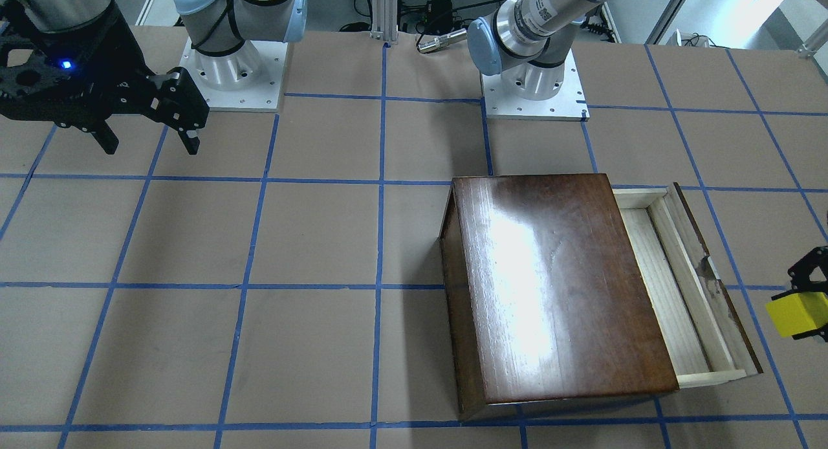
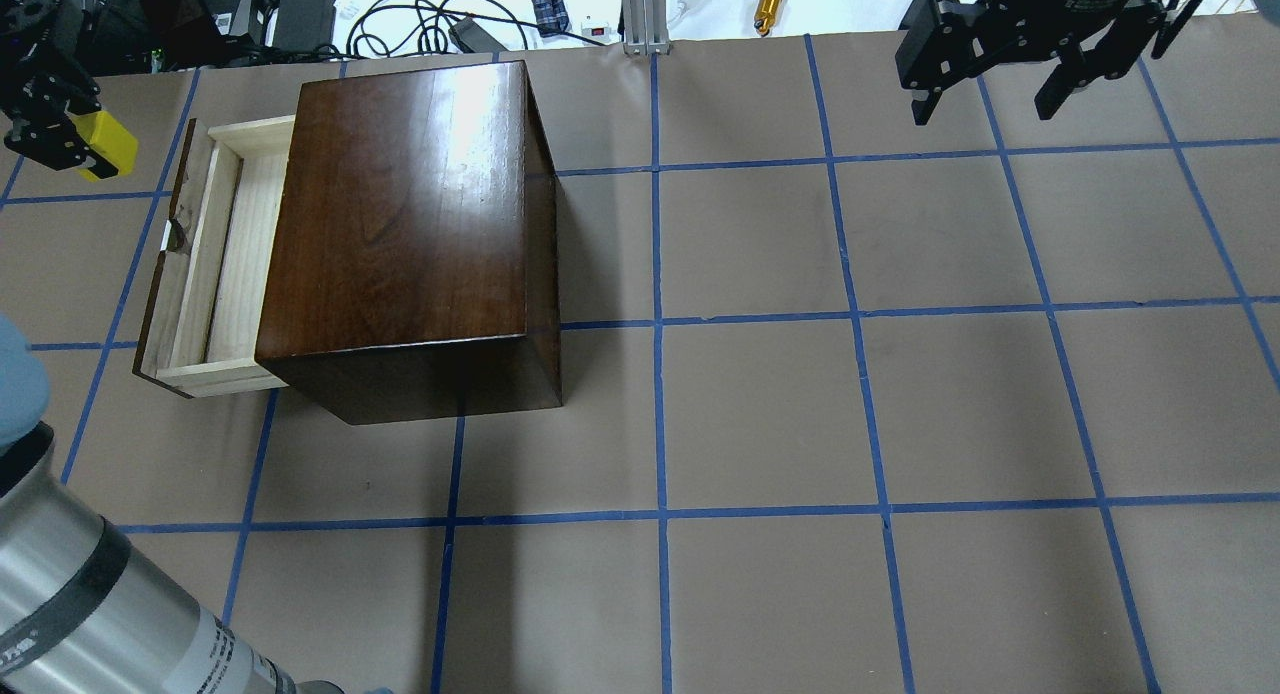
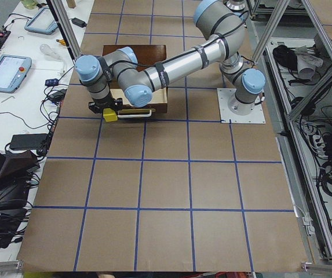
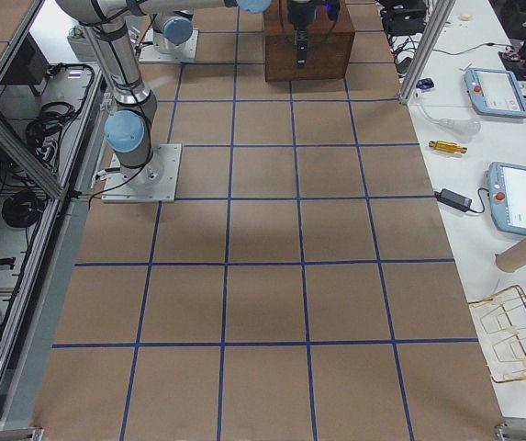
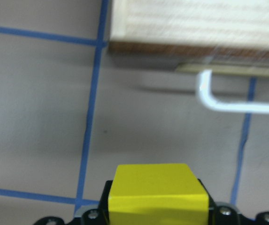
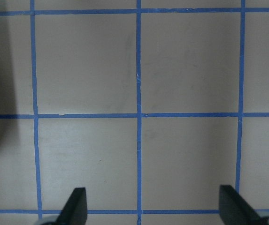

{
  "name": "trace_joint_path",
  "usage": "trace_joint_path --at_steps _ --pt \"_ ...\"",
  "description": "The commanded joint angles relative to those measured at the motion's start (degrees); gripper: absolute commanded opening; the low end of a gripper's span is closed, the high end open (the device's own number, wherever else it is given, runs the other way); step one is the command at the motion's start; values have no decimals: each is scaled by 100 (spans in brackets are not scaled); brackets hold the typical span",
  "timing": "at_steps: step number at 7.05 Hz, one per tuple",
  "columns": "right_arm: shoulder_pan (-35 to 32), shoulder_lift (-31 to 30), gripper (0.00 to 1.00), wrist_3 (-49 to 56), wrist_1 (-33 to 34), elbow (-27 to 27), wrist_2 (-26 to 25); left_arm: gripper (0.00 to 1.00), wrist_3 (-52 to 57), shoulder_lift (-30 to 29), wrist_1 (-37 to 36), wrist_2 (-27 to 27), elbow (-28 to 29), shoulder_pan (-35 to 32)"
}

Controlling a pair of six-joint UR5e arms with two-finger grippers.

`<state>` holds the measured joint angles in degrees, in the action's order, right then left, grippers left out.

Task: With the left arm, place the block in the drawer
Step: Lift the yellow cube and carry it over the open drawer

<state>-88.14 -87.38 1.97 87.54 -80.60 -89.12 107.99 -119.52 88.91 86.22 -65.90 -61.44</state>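
Left claw point(image 2: 90, 142) is clamped on the block point(image 2: 110, 146), so the pick-up looks done and this is the carry step. In the overhead view the drawer point(image 2: 240, 254) is pulled out of the dark wooden box point(image 2: 410, 204) toward 9 o'clock. The block hangs near the drawer's far corner, outside the front panel, at roughly 10 o'clock from the tray's middle. It isn't over the tray yet. The left wrist cam agrees: the block is at 6 o'clock, with the metal pull point(image 5: 237, 107) and the front panel's edge up around 1 o'clock and bare desk point(image 2: 760, 404) in between.

My guess for the next move: slide toward about 4 o'clock in the overhead view, over the front panel, until the block sits above the pale wood. Then lower it and let go. The main thing is having enough height to clear the panel and the pull.

Right claw point(image 2: 990, 84) is parked well away at the desk's 1 o'clock corner, fingers point(image 6: 75, 206) spread wide, holding nothing.
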Motion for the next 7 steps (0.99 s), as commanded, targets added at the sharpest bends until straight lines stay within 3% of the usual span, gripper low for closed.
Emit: trace_joint_path --at_steps 1,3,7 --pt "-1 -7 100 -3 0 0 0 0 -566 761 -32 18 -860 -340" --pt "7 -7 100 -3 0 0 0 0 -683 1079 -198 0 -1475 -622" --pt "7 -7 100 6 0 0 -9 0 9 1238 -1558 9 -2610 -746"
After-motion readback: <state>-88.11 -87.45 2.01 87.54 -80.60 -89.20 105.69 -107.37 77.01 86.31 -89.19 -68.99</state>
